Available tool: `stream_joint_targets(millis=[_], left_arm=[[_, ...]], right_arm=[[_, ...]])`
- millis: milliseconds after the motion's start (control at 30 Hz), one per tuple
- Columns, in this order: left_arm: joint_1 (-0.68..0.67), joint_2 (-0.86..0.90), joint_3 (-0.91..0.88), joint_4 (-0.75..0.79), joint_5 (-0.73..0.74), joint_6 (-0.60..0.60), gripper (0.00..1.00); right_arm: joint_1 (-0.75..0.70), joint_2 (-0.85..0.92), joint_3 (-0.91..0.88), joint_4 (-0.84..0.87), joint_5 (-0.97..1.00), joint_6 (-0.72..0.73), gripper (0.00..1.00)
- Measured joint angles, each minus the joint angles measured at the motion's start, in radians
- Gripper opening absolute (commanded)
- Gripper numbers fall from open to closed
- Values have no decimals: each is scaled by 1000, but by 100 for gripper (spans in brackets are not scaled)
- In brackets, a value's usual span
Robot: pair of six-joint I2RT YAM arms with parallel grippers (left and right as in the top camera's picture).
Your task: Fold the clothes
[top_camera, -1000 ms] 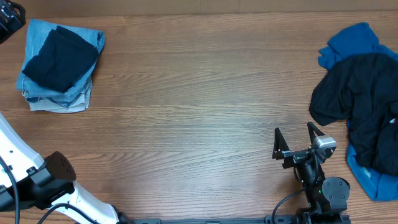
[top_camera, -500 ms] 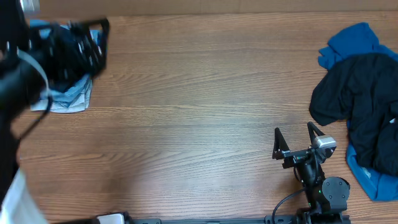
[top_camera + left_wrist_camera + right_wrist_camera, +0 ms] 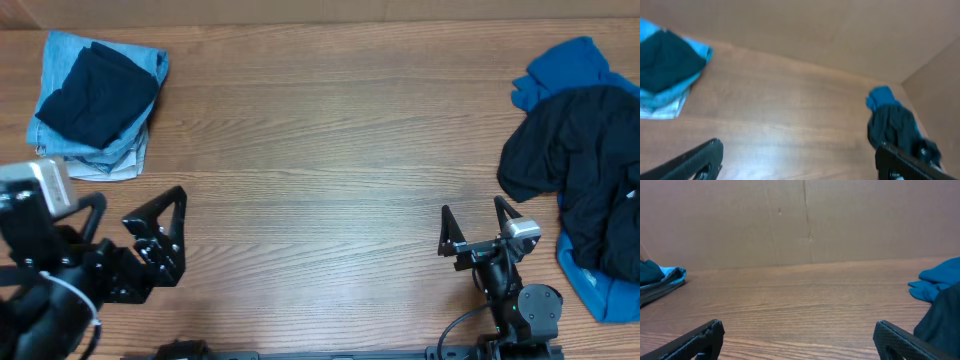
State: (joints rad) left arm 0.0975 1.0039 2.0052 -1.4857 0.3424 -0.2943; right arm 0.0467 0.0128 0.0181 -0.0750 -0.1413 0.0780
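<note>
Wood-grain brown table (image 3: 320,130) under everything, filling the overhead view. Plain cardboard wall (image 3: 805,220) behind its far edge, seen from both wrist cameras.

Crumpled at the table's right edge, a dark navy shirt (image 3: 580,170) sprawled over a bright blue shirt (image 3: 565,65). Blue showing at the far end and again at the near right corner. Both unfolded, bunched, partly cut off by the frame.

At the far left corner, a folded dark shirt (image 3: 95,90) lying flat on top of pale blue denim-like garments (image 3: 58,50), these also folded and stacked.

At the near left, the left gripper (image 3: 141,195), raised close under the overhead camera and so looming large. Jaws spread wide, gripping nothing. Folded dark shirt beyond it, farther from the robot and a little to the left, well apart. From its own wrist camera, all blurred: folded pile at upper left, crumpled shirts at far right, bare wood between the fingers.

At the near right, the right gripper (image 3: 471,207), low and pointing away from the robot. Jaws likewise wide apart and empty. Nearest fold of the dark navy shirt off to its right, near but not touching. In its wrist view, blue and dark cloth at the right margin, outside the right finger.

On the dark navy shirt by the frame edge, a small white speck (image 3: 632,195), possibly a label, too small to read.
</note>
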Motion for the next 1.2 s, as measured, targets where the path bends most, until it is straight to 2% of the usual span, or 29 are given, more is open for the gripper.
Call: stream_joint_targets(millis=[133,200,233,333,567,700,767,1200], left_arm=[[0,-105,-367,248,-26,-9,100],[0,-160,-626,452,-56,-14,100],[0,-172,-697,496,-60,-16,100],[0,-246,-999,776,-76,-18,100],[0,-439,-1485,1246,-103,-21,100],[0,-515,-1646,1394,-113,-21,100],[0,-548,-1707,1421,-120,-21,100],[0,-787,-1961,1460,-255,-21,100]], right_arm=[[0,-1,0,1,0,0,100],[0,-2,0,0,0,0,100],[0,-2,0,0,0,0,100],[0,-2,0,0,0,0,100],[0,-2,0,0,0,0,100],[0,-2,0,-1,0,0,100],[0,-2,0,0,0,0,100],[0,-2,0,-1,0,0,100]])
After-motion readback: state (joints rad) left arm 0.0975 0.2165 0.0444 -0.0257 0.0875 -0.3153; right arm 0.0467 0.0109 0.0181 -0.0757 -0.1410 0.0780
